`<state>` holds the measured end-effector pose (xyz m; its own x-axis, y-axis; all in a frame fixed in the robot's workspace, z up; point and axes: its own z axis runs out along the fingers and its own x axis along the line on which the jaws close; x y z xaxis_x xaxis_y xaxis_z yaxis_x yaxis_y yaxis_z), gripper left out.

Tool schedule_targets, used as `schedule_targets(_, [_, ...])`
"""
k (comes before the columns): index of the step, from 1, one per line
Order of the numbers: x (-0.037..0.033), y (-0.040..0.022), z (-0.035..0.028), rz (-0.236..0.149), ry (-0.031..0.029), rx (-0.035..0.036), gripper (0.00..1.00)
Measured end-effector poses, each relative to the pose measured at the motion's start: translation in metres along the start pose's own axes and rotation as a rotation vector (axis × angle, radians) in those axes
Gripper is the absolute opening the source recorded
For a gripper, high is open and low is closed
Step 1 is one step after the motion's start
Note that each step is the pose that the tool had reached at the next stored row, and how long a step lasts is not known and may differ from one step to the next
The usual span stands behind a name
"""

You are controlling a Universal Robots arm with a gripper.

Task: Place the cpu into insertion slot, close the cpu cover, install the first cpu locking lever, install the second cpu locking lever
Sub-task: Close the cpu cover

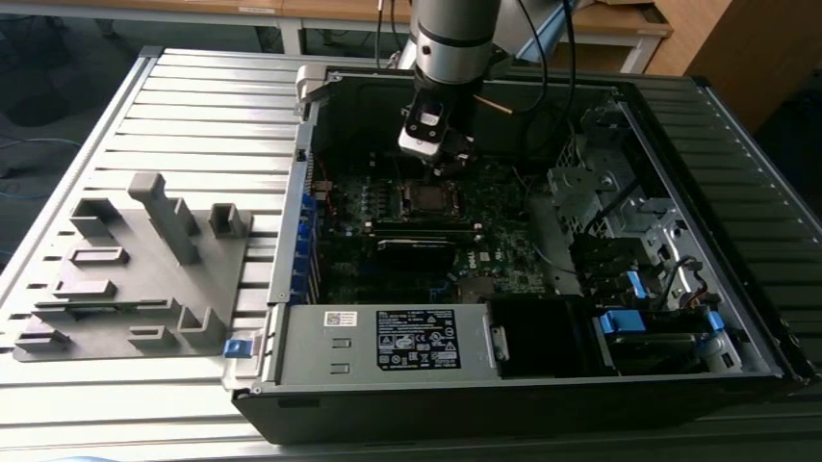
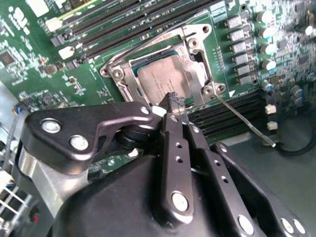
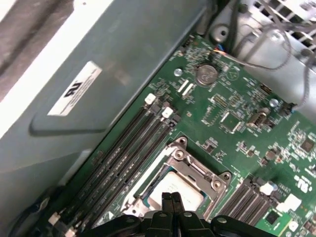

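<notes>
In the second wrist view the cpu (image 2: 158, 79), a dull silver square, lies in the insertion slot (image 2: 120, 75) on the green board. The cpu cover (image 2: 197, 61), a silver frame, lies flat around it. One thin wire lever (image 2: 244, 121) sticks out free from the socket corner over the dark slots. Another lever (image 2: 148, 44) runs along the socket's far side. My gripper (image 2: 175, 100) is shut with nothing between its fingers, its tips just over the cpu's near edge. The first wrist view shows the gripper (image 3: 171, 198) above the cpu (image 3: 180, 190). The exterior view shows the gripper (image 1: 437, 159) inside the case above the insertion slot (image 1: 426, 197).
Long black memory slots (image 2: 123, 24) run beside the socket. A grey case wall (image 3: 98, 74) stands close along the board. Capacitors (image 2: 266, 34) line one side. In the exterior view a power supply (image 1: 411, 337) fills the case front and a grey fixture (image 1: 129, 269) sits to the left.
</notes>
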<state>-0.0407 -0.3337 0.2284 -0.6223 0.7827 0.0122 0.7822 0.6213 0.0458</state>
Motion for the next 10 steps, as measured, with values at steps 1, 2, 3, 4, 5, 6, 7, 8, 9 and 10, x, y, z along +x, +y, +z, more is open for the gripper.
schedule_targets(1, [0.0000, 0.0000, 0.0000, -0.018, 0.0008, 0.0002, 0.11])
schedule_targets(2, [0.0000, 0.0000, 0.0000, -0.036, 0.0017, 0.0004, 0.11])
schedule_targets(3, [0.0000, 0.0000, 0.0001, -0.054, 0.0025, 0.0006, 0.11])
schedule_targets(4, [0.0000, 0.0000, 0.0001, -0.072, 0.0033, 0.0008, 0.11])
schedule_targets(5, [0.0000, 0.0000, 0.0001, -0.090, 0.0041, 0.0011, 0.11])
schedule_targets(6, [0.0000, 0.0000, 0.0001, -0.108, 0.0050, 0.0013, 0.11])
schedule_targets(7, [0.0000, 0.0000, 0.0001, -0.126, 0.0058, 0.0015, 0.11])
schedule_targets(8, [0.0000, 0.0000, 0.0002, -0.145, 0.0067, 0.0017, 0.11])
schedule_targets(9, [0.0000, 0.0000, 0.0001, -0.163, 0.0075, 0.0020, 0.11])
schedule_targets(10, [0.0000, 0.0000, 0.0002, -0.181, 0.0083, 0.0022, 0.11])
